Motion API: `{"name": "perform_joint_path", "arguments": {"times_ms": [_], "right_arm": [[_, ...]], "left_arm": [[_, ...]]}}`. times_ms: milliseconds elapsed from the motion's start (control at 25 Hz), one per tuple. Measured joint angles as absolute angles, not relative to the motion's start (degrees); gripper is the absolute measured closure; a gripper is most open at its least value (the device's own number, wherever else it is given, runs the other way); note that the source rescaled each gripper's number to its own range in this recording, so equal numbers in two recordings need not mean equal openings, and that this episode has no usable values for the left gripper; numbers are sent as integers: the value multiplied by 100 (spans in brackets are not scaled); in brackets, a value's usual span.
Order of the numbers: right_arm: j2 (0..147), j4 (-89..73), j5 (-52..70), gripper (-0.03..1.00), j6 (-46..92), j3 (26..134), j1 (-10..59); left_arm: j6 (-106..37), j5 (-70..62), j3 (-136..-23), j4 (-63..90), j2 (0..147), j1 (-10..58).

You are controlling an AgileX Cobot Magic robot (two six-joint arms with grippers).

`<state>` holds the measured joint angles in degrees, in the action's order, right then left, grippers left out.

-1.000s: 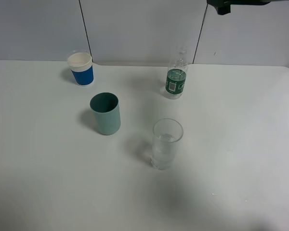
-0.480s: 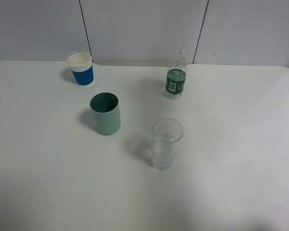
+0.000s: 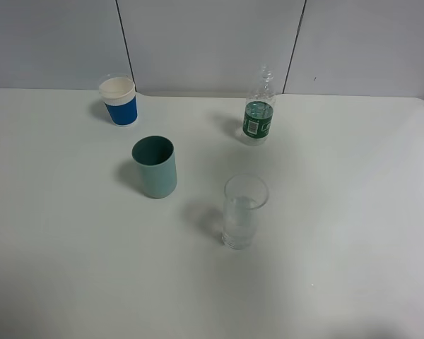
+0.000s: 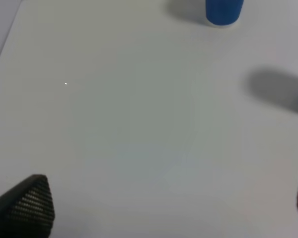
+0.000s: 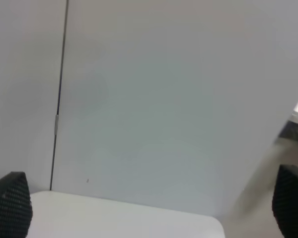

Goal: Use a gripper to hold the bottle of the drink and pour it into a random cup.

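The small clear bottle [image 3: 258,108] with a dark green label stands upright at the back of the white table, right of centre. The tall clear glass tumbler [image 3: 244,210] stands in front of it near the table's middle and holds some clear liquid. Neither gripper shows in the exterior high view. In the left wrist view my left gripper [image 4: 164,206] is open and empty over bare table, its black fingertips [image 4: 27,203] at the frame's edges. In the right wrist view my right gripper [image 5: 149,206] is open and empty, facing the grey wall.
An opaque teal-green cup [image 3: 155,167] stands left of the tumbler. A blue-and-white paper cup [image 3: 119,100] stands at the back left; its blue base shows in the left wrist view [image 4: 223,11]. A grey panelled wall [image 3: 212,42] runs behind the table [image 3: 353,212].
A dark arm end seen at the top right of the exterior high view one second ago has left the frame. The bottle and cups have not moved.
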<state>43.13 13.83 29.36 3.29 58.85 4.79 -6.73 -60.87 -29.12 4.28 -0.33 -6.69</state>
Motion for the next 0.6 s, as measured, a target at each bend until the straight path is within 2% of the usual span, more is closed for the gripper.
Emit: {"name": "perform_joint_path", "arguments": {"times_ms": [600], "right_arm": [[1714,1340,3935,-3,-51,4225,479]], "left_arm": [[-673,-6087,-2912,428,-33,-669]]}}
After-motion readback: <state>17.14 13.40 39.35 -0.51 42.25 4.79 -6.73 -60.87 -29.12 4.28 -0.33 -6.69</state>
